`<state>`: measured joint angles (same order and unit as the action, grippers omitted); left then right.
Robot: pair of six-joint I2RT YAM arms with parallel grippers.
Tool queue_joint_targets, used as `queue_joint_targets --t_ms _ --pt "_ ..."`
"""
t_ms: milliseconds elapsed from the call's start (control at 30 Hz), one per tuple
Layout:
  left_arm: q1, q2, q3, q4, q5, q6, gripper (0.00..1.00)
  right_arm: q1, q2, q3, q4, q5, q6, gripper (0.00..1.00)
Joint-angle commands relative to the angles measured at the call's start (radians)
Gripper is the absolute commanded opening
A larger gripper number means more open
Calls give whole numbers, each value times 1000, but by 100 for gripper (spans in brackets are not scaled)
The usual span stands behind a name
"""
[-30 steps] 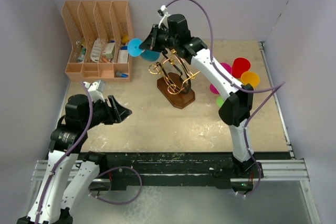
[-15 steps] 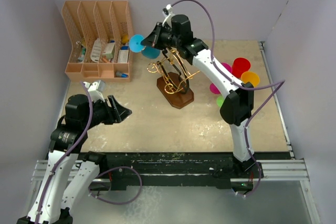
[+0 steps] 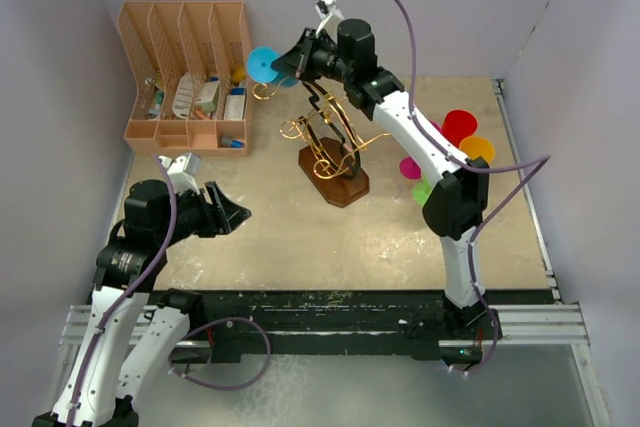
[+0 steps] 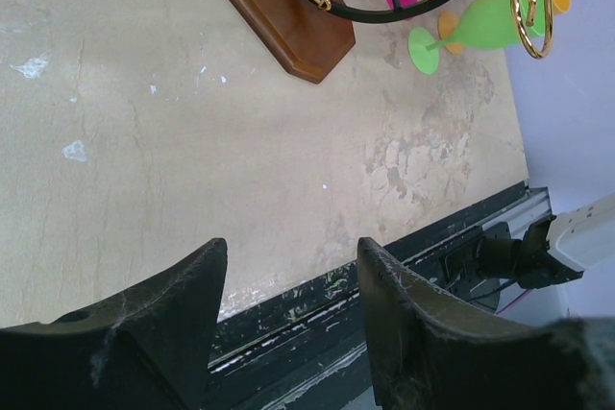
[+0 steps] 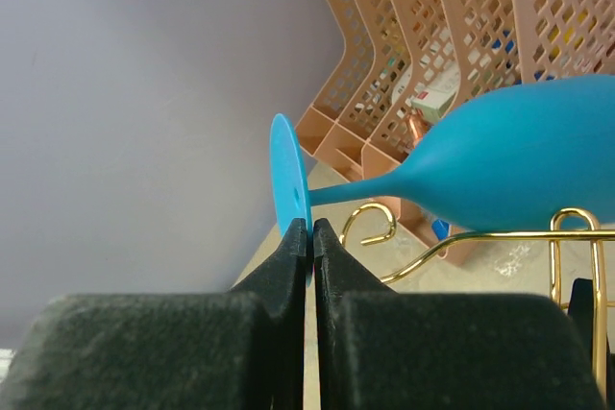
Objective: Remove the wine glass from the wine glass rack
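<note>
1 blue wine glass (image 5: 519,156): round foot pinched tight between the right jaws, stem and bowl lying sideways ahead of them, off to their right in the wrist view. Gold wire of the 1 wine glass rack (image 3: 338,179) runs just under the bowl, ahead of those jaws; contact there not discernible

The left jaws: partly spread, nothing between them, bare surface (image 4: 192,160) beyond the tips, rack's brown base well ahead

4 other glasses stand on the surface past the rack from the left jaws: pink glass (image 3: 432,130), red glass (image 3: 460,125), orange glass (image 3: 478,150), green glass (image 3: 422,190)

1 tan organiser (image 3: 185,22), 4 slots, beyond the blue glass from the right jaws
</note>
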<state>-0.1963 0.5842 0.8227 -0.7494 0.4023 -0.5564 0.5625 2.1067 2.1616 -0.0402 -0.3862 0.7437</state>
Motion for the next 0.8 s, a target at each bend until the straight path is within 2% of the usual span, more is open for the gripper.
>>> queue_joint_targets --t_ms 0,200,333,467,633,767 --pt "7 -3 26 32 -13 6 60 -2 -155 42 95 -5 -156 0" --pt "6 -1 25 36 -13 2 60 27 -356 -54 61 47 -391 0" --pt "6 -3 29 50 13 -27 60 81 -580 -248 60 170 -577 0" --pt "6 5 57 100 67 -101 60 150 -740 -349 -74 296 -722 0" --pt "6 55 131 189 210 -281 60 349 -935 -521 -186 540 -890 0" --pt "6 104 204 223 318 -412 61 553 -1006 -620 -302 854 -992 0"
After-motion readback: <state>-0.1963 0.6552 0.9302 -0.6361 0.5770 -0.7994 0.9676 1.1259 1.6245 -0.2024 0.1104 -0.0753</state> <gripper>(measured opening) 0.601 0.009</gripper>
